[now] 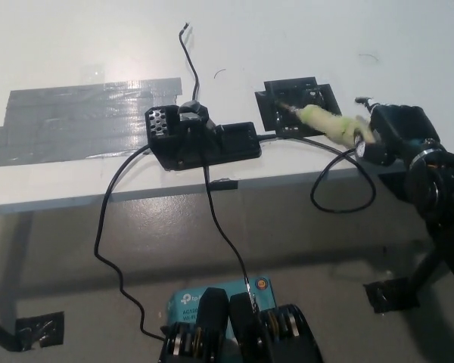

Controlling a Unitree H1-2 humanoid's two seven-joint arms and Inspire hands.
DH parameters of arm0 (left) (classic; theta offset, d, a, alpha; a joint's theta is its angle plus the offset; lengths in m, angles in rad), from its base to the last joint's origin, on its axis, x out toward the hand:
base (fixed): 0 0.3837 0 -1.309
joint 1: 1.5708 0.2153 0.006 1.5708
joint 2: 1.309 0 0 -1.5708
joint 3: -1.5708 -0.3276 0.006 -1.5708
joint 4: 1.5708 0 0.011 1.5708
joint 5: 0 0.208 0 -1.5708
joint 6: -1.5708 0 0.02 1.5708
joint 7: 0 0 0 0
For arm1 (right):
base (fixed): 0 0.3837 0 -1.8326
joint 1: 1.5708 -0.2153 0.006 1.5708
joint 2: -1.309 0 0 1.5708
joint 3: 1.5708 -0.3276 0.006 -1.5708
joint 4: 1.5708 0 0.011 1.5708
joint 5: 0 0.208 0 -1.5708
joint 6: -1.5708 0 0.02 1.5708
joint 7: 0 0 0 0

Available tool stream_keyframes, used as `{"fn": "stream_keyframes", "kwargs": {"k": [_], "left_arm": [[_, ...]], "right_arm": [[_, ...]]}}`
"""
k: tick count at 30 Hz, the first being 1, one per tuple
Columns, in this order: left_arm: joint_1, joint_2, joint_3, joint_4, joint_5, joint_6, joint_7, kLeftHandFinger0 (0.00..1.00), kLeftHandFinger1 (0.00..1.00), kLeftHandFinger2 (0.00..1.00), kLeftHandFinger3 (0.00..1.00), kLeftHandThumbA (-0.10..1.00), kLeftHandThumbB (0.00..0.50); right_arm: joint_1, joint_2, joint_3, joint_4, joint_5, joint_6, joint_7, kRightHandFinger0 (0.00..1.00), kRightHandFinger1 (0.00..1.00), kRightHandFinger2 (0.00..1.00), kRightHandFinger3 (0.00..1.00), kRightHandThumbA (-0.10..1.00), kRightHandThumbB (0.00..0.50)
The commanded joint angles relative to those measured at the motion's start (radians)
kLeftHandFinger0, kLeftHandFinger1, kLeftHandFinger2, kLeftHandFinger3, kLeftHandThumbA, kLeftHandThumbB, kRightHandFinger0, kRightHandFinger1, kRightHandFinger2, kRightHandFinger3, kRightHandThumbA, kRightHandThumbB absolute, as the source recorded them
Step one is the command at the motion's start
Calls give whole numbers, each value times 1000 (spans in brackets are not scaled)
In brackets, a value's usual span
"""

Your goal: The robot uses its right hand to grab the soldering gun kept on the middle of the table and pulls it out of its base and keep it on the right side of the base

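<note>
So the black right hand [393, 134] is gripping the soldering gun [327, 122] by its yellow-green handle, over near the table's [287, 45] right edge. The tip is pointing up-left over the black tape patch [296, 106], just right of the base [203, 141], which is sitting by the front edge.

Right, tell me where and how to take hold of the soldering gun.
Grip the soldering gun on its yellow-green handle, coming from the right, as the right hand does now. The handle is the thick padded part and points toward that hand. The thin metal tip points left over the black tape patch, so keep off that end. The cord leaves from the handle end.
</note>
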Motion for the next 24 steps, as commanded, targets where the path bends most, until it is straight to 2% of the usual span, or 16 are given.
{"fn": "stream_keyframes", "kwargs": {"k": [1,2,3,5,7,9,11,13,16,17,18,19,21,22,23,24], "left_arm": [[11,19,10,-16,4,12,-16,1000,1000,1000,1000,536,154],[12,20,9,-18,7,12,-14,1000,1000,1000,1000,538,153],[14,21,8,-18,2,12,-11,1000,1000,1000,1000,538,150],[16,20,11,-18,1,12,-10,1000,1000,1000,1000,535,150],[18,14,18,-14,-4,12,-12,1000,1000,1000,1000,532,160],[20,14,21,-15,-5,12,-10,1000,1000,1000,1000,532,161],[21,11,26,-15,-2,12,-12,1000,1000,1000,1000,535,166],[19,14,23,-18,7,12,-13,1000,1000,1000,1000,542,163],[22,16,24,-21,0,12,-10,1000,1000,1000,1000,535,167],[22,12,29,-16,-5,12,-12,1000,1000,1000,1000,533,168],[22,15,25,-14,-6,12,-13,1000,1000,1000,1000,534,168],[22,17,23,-13,-3,12,-13,1000,1000,1000,1000,541,160],[20,16,24,-8,-3,12,-16,1000,1000,1000,1000,545,166],[21,17,25,-6,-5,12,-15,1000,1000,1000,1000,542,163],[20,18,24,-7,-2,12,-15,1000,1000,1000,1000,534,166],[22,18,26,-9,-2,12,-14,1000,1000,1000,1000,529,160]], "right_arm": [[-44,-42,7,-44,-17,35,43,1000,1000,1000,1000,556,191],[-45,-53,23,-46,-28,30,56,1000,1000,1000,1000,613,203],[-45,-59,34,-54,-39,35,70,1000,1000,1000,1000,636,277],[-42,-64,44,-68,-44,36,78,1000,1000,1000,1000,636,320],[-35,-75,59,-99,-63,35,86,1000,1000,1000,1000,607,406],[-37,-77,65,-103,-65,33,91,1000,1000,1000,1000,604,433],[-35,-88,68,-134,-63,34,115,1000,1000,1000,1000,626,484],[-37,-93,69,-144,-57,31,123,1000,1000,1000,1000,634,492],[-29,-106,52,-185,-40,32,139,1000,1000,1000,1000,740,475],[-24,-117,34,-203,-19,24,140,1000,1000,1000,1000,837,437],[-20,-122,27,-216,-13,25,144,1000,1000,1000,1000,862,438],[-8,-136,3,-253,1,20,134,1000,1000,1000,1000,903,402],[7,-150,-34,-298,25,17,122,1000,1000,1000,1000,944,380],[24,-160,-70,-351,48,29,137,1000,1000,1000,1000,949,348],[52,-179,-129,-444,81,50,147,1000,1000,1000,1000,927,281],[67,-183,-166,-481,104,55,146,1000,1000,1000,1000,913,271]]}}
